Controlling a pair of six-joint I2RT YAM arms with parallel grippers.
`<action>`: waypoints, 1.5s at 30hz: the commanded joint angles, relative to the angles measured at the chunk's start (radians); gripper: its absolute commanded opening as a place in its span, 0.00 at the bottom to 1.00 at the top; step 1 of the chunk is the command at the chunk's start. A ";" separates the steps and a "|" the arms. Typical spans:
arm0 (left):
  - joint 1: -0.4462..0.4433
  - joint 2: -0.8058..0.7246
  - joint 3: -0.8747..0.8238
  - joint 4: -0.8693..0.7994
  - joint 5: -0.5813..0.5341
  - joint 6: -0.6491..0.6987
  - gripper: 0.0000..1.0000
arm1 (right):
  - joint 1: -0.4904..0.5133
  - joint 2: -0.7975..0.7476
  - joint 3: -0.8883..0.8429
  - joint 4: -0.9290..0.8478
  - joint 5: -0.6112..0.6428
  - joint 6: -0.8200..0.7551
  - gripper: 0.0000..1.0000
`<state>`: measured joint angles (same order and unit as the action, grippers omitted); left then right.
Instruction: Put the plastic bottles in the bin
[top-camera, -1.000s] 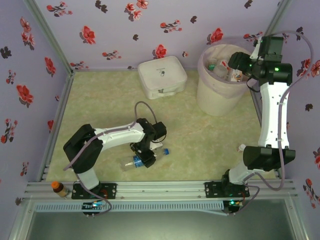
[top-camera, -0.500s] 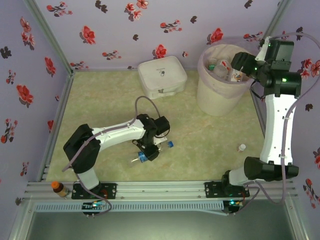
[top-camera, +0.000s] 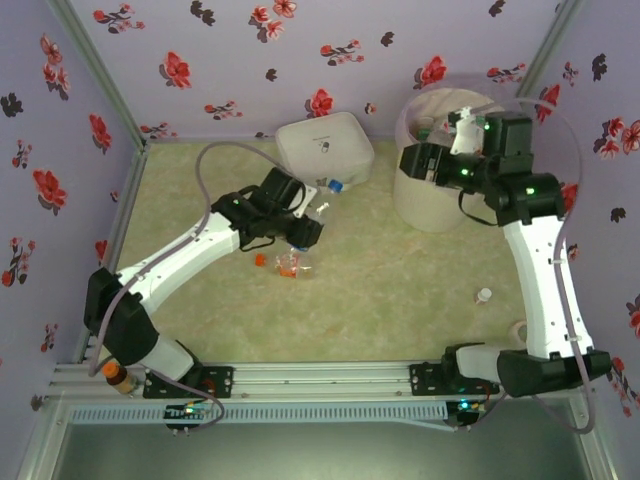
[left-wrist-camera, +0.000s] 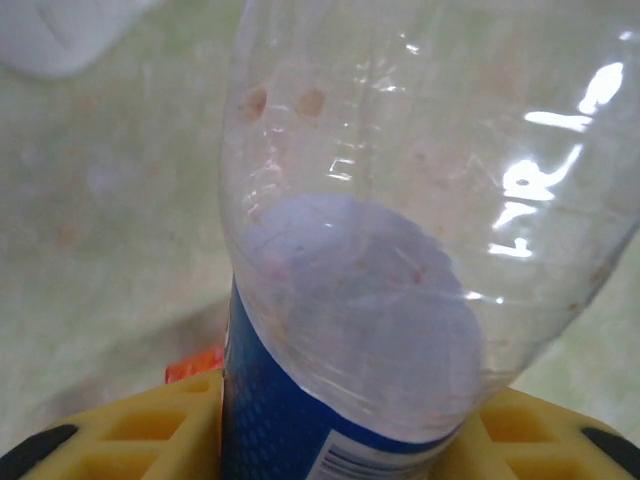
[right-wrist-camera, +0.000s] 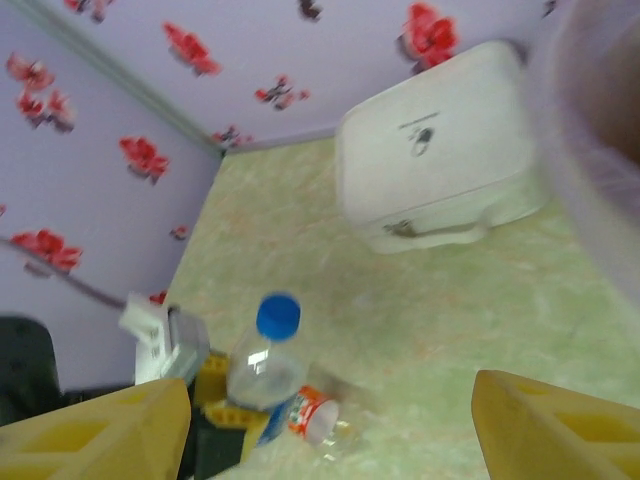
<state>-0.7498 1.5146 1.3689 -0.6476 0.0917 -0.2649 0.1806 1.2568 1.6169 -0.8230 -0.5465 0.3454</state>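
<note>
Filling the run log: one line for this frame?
left pincer: shut on blue-label bottle, lifted | right pincer: open, by bin | orange-label bottle: lying on table

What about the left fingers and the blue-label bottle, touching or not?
Touching. Left wrist view: the blue-label bottle sits pressed between both yellow fingers, no gap.

The top external camera looks down from behind the arms over the whole pale green tabletop (top-camera: 400, 290). The left wrist camera sits close on a clear blue-labelled plastic bottle (left-wrist-camera: 400, 250) between its jaws; the right wrist camera views that bottle from farther off, beyond its jaws.
</note>
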 joint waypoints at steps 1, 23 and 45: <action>0.043 -0.044 -0.046 0.211 0.119 -0.107 0.43 | 0.072 -0.009 -0.104 0.174 -0.066 0.075 0.75; 0.068 -0.037 -0.125 0.426 0.381 -0.135 0.43 | 0.254 0.264 -0.203 0.533 -0.121 0.185 0.70; 0.118 -0.110 -0.201 0.460 0.315 -0.160 1.00 | 0.105 0.211 0.107 0.278 0.090 0.027 0.13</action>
<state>-0.6502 1.4586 1.1915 -0.2089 0.4370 -0.4355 0.3496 1.5188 1.6260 -0.4843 -0.5282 0.4168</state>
